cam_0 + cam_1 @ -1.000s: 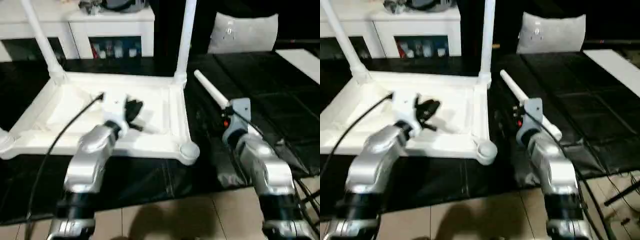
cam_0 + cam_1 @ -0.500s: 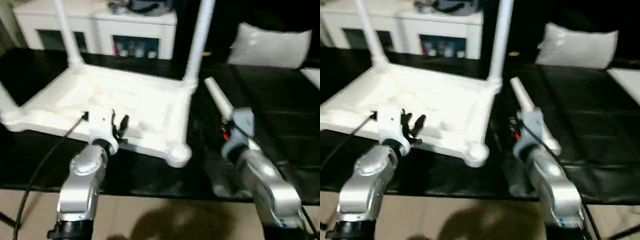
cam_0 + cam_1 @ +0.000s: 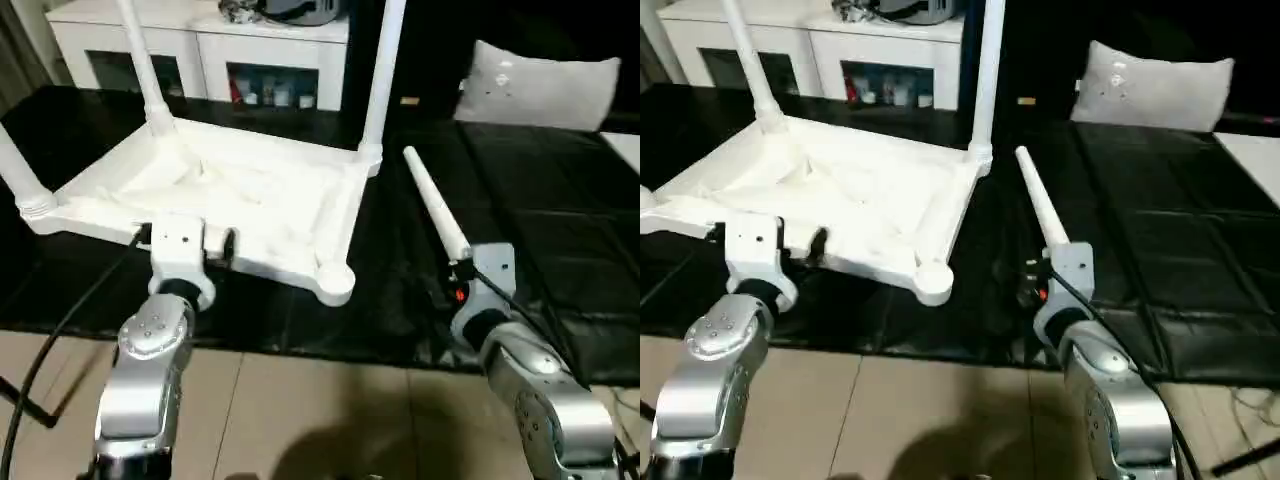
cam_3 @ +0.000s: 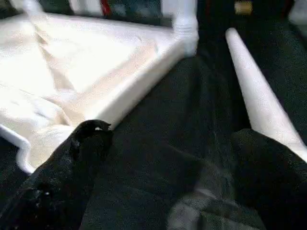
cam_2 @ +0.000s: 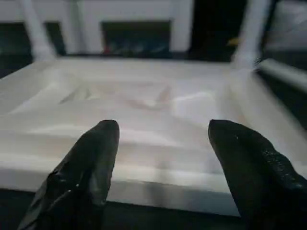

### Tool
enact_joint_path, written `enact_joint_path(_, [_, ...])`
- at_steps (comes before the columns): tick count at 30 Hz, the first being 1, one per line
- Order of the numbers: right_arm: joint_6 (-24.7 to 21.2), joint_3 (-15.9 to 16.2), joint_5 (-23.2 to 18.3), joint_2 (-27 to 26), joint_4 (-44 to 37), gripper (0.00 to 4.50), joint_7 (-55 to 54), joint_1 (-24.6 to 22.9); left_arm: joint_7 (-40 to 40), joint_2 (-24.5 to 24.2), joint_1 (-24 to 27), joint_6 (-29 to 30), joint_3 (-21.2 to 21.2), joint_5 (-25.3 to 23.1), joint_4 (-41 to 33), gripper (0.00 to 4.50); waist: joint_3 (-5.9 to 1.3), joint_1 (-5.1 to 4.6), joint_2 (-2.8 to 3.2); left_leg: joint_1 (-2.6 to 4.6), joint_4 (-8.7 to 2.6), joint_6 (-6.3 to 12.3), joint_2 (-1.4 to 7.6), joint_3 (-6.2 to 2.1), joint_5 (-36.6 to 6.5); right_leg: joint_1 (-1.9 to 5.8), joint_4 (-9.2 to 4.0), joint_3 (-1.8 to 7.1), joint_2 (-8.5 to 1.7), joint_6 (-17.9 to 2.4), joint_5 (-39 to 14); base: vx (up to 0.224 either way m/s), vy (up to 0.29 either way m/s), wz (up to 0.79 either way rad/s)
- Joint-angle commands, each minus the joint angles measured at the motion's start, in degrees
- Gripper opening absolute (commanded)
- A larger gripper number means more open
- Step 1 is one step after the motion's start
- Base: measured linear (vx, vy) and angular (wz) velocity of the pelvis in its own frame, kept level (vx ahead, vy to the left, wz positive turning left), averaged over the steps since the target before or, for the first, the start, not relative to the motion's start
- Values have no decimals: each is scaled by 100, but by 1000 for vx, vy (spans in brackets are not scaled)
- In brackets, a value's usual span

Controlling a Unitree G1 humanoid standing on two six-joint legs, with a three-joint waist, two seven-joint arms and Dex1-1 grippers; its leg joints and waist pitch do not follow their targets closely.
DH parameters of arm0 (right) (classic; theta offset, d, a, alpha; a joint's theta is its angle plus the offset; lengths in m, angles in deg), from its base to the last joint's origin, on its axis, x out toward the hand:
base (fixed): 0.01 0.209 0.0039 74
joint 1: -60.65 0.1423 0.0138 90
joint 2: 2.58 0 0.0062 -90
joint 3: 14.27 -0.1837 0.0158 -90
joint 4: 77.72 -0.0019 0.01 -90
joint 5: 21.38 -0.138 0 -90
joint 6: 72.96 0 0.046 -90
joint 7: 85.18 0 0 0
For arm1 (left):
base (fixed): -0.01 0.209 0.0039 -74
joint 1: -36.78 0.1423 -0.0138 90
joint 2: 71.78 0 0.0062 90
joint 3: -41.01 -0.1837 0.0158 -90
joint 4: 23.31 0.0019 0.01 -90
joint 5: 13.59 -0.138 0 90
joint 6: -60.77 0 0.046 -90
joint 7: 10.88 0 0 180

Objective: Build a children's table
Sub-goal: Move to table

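Legs stand in three corner sockets of the upturned table top (image 3: 230, 195), which lies ribbed side up on the black mat (image 3: 560, 250): two at its far corners and one at the near left corner. The near right socket (image 3: 335, 283) is empty. The fourth leg (image 3: 435, 215) lies loose on the mat just beside the top's right edge, pointing away from the robot.

The left gripper (image 5: 160, 158) hovers at the top's near edge, its black fingers (image 5: 91, 163) spread apart with nothing between them. The right gripper (image 4: 172, 172) sits low over the mat between the top's right edge and the loose leg, its fingers wide apart and empty too, the leg's near end close beside one finger.

Risk, as I judge it, lies mostly in picking up that loose leg. It is round, smooth and tapered, so a grip taken off-centre could let it roll away across the mat or swing down once lifted. A careless sweep of the right arm might also knock the top and tilt the standing legs. Seating the leg askew in the empty socket would leave it loose or jammed.
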Motion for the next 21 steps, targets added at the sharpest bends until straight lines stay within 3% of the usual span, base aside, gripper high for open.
enact_joint_path(1, [-114,-122,-39,97,-37,450,10,52,107,26,183,119,-83,89,-159,377,-213,172,-33,42,-891,-78,499,-184,-3883,43,-308,649,-471,181,-2653,19,-51,14])
enact_joint_path(2, [-136,-131,-42,106,-46,450,7,59,85,51,220,210,-21,121,-199,384,-153,100,-95,219,117,-156,130,-334,-1834,-264,-1402,870,-1231,235,-4956,7,-64,-7])
enact_joint_path(3, [-147,-136,-44,110,-51,450,5,62,75,63,237,253,8,136,-218,392,-245,246,-174,-33,114,2,98,-404,-302,15,-1387,1016,-1156,504,-5094,7,-64,-7])
enact_joint_path(4, [-176,-143,-46,112,-49,450,0,74,48,81,288,332,70,155,-268,402,-230,255,-229,-82,-71,-46,147,-386,-82,73,-1317,920,-1031,483,-4659,0,0,0])
enact_joint_path(5, [-186,-117,-43,121,-41,450,11,79,16,107,330,389,95,161,-301,410,-261,260,-89,-69,-371,-222,247,-380,-179,43,-1138,694,-736,210,-3369,0,0,0])
enact_joint_path(6, [-191,-93,-40,123,-41,450,12,79,4,113,350,414,105,165,-317,418,-260,205,-85,-46,-478,-258,306,-391,-550,39,-1085,616,-631,93,-2881,0,0,0])
enact_joint_path(7, [-162,-50,-34,131,-32,450,30,83,-6,107,358,406,77,145,-320,426,-271,146,-29,-30,-601,-325,379,-424,-1320,52,-1021,570,-579,-113,-2288,0,0,0])
enact_joint_path(9, [-148,-23,-32,139,-36,450,38,84,-7,88,366,375,53,156,-314,446,-274,94,-7,67,-696,-354,402,-449,-2354,157,-1110,538,-625,-245,-2381,0,0,0])
enact_joint_path(10, [-142,-38,-58,100,-18,450,20,100,54,-15,359,413,-47,119,-345,446,-274,92,-49,110,-712,-317,398,-431,-2483,178,-1162,522,-631,-246,-2507,0,0,0])
enact_joint_path(12, [-145,-53,-69,70,3,450,3,126,128,-144,352,471,-158,92,-393,446,-262,52,-29,138,-769,-100,367,-361,-2487,338,-1291,472,-599,-324,-2703,52,47,-2])
enact_joint_path(14, [-159,-43,-74,58,19,450,-7,142,150,-183,342,517,-178,79,-426,446,-235,3,-16,229,-793,-7,358,-324,-2565,391,-1380,429,-563,-388,-2805,74,48,-2])
enact_joint_path(15, [-157,34,-57,74,54,450,27,135,157,-138,328,560,-112,169,-457,446,-286,-24,-5,240,-808,40,346,-304,-2373,505,-1385,423,-554,-461,-2526,73,49,-1])
enact_joint_path(16, [-170,83,-15,106,64,450,43,132,159,-112,314,596,-83,207,-464,446,-316,-7,2,214,-834,113,361,-306,-2107,572,-1351,419,-540,-506,-2174,109,47,0])
enact_joint_path(17, [-173,100,13,129,68,450,49,135,150,-91,294,608,-78,214,-447,446,-375,-68,103,550,-841,16,478,-228,-1892,394,-1271,466,-415,-647,-1521,127,42,-10])
enact_joint_path(18, [-173,100,13,129,68,450,49,135,150,-91,294,608,-78,214,-447,446,-348,-188,19,678,-935,-55,655,-336,-1940,280,-1009,381,-319,-739,-954,127,42,-10])
enact_joint_path(19, [-161,98,3,131,67,450,67,150,141,-82,274,617,-82,207,-425,446,-363,-185,100,790,-944,-72,707,-335,-1918,194,-917,367,-334,-767,-684,132,32,-26])
enact_joint_path(20, [-178,133,-5,169,62,450,127,163,141,-93,256,613,-105,183,-420,446,-371,-222,-28,565,-909,315,574,-406,-1581,306,-887,351,-444,-819,23,141,8,-19])
enact_joint_path(21, [-197,238,-11,278,48,450,283,191,150,-138,210,601,-172,111,-414,446,-432,-125,-101,166,-591,688,81,-58,-1043,736,-1071,603,-575,-948,661,141,8,-19])
